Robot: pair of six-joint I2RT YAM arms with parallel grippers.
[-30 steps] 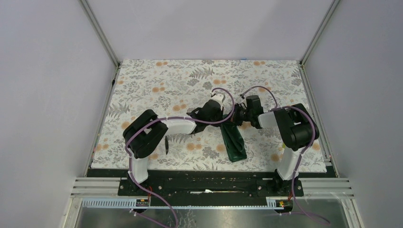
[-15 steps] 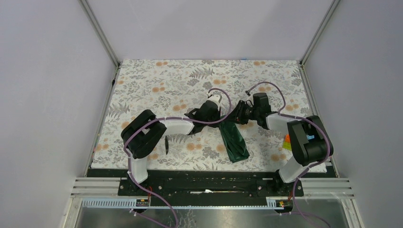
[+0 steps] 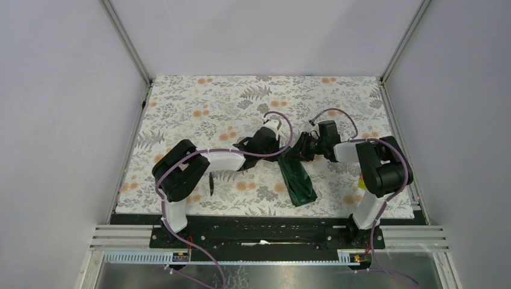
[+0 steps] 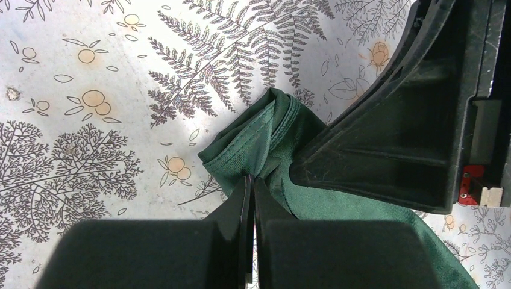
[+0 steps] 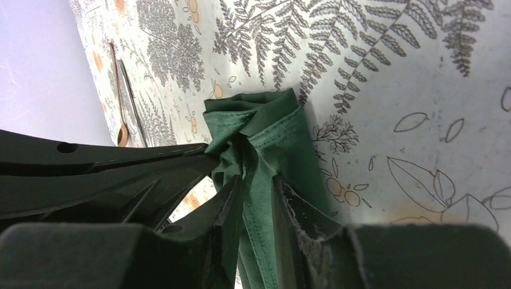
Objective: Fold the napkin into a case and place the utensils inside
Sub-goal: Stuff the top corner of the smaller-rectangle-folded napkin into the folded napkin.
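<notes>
Green napkin (image 3: 299,183), folded to a narrow case (image 5: 274,144), lies on the surface with its long axis running from the two tools towards the arm bases. Left tool (image 4: 250,180) pinches its far end tight; right tool (image 5: 256,189) stands narrowly apart astride that end. The utensils (image 3: 211,183) lie well to its left, nearer the left arm

Tabletop (image 3: 337,96) under a floral tablecloth (image 3: 199,102)
1 dark green napkin (image 3: 298,180) lies on it, folded long and narrow; 1 copper spoon (image 5: 122,133) and 1 black knife (image 3: 211,183) lie side by side, well apart from it.
</notes>
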